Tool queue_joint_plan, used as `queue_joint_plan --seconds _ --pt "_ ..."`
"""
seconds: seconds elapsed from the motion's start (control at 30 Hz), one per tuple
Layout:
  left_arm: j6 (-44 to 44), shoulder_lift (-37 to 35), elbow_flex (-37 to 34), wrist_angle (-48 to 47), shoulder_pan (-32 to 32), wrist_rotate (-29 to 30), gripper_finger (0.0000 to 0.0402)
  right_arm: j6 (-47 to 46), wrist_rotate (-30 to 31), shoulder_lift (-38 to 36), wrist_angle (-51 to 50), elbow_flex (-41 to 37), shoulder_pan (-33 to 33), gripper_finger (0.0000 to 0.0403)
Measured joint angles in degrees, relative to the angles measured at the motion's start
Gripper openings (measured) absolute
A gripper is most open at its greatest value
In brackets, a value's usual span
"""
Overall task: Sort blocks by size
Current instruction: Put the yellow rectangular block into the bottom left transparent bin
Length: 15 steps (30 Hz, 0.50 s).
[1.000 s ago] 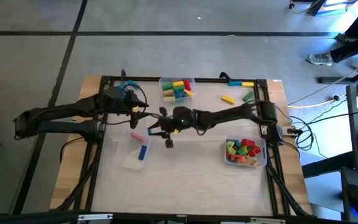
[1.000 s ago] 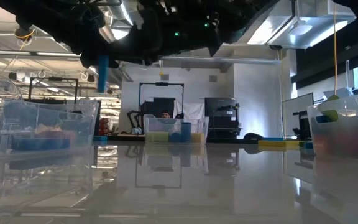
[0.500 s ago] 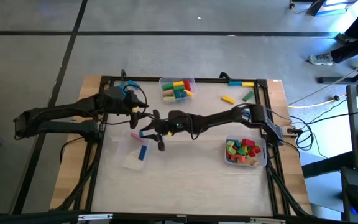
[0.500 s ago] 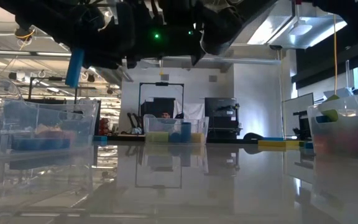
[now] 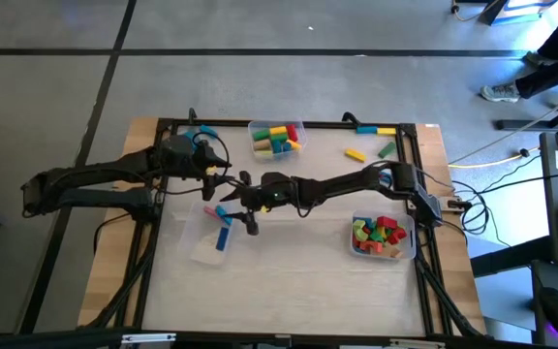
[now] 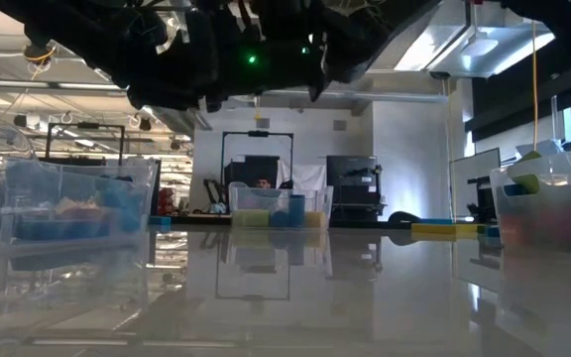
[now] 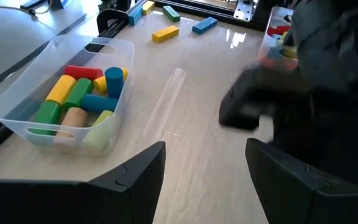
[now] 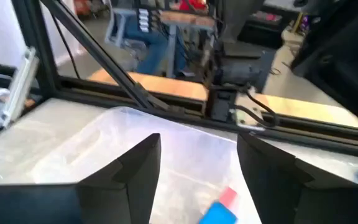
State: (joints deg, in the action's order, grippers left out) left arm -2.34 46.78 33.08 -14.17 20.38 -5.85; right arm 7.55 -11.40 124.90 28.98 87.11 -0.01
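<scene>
My right gripper [image 5: 232,208] hangs open over the clear bin [image 5: 201,250] at the table's left, with nothing between its fingers [image 8: 135,180]. Below it in the bin are a blue bar [image 5: 221,213], a second blue bar [image 5: 224,237] and a pink block [image 8: 227,196]. In the low view the blue bar [image 6: 117,203] shows blurred inside the bin. My left gripper [image 5: 225,173] waits open just beyond that bin, touching nothing.
A clear bin of cylinders [image 5: 277,138] stands at the far edge, and a bin of short chunks [image 5: 381,237] at the right. Loose yellow [image 5: 355,153] and green [image 5: 386,149] blocks lie far right. A black frame [image 5: 260,124] rims the table.
My right gripper has carried a blue bar toward the table's left, over the left bin, then opened and let it go. The bar, held upright at first, tipped and dropped into the bin.
</scene>
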Motion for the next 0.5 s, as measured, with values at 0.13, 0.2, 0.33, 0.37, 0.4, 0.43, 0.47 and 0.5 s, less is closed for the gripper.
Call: queue_joint_plan --seconds 0.13,0.2,0.33,0.37,0.4,0.43,0.47,0.5 --pt "0.2 0.0 0.0 -1.2 -0.6 0.0 0.0218 1.3 4.0 -4.3 -7.3 0.1 0.0 0.0208" --pt "0.5 0.0 0.0 -1.7 -1.1 0.0 0.0218 2.1 6.8 -6.8 -13.1 0.1 -0.1 0.0204" --pt "1.1 0.0 0.0 -2.1 -1.8 0.0 0.0218 3.4 14.2 -11.9 -25.0 0.0 -0.1 0.0198" --pt "1.2 0.0 0.0 -2.0 -2.0 0.0 0.0218 3.4 16.1 -13.0 -27.1 0.0 -0.1 0.0198" --pt "1.3 0.0 0.0 -2.0 -2.1 0.0 0.0218 3.5 18.1 -14.3 -30.1 0.1 -0.1 0.0198" --pt "1.5 0.0 0.0 -2.1 -2.1 0.0 0.0218 3.4 20.3 -15.5 -34.0 0.1 -0.3 0.0198" --pt "1.5 0.0 0.0 -2.0 -2.0 0.0 0.0218 3.3 22.4 -16.5 -37.2 0.1 -0.4 0.0198" --pt "1.6 0.0 0.0 -1.9 -2.1 0.0 0.0218 2.9 24.3 -17.3 -40.2 0.1 -0.4 0.0198"
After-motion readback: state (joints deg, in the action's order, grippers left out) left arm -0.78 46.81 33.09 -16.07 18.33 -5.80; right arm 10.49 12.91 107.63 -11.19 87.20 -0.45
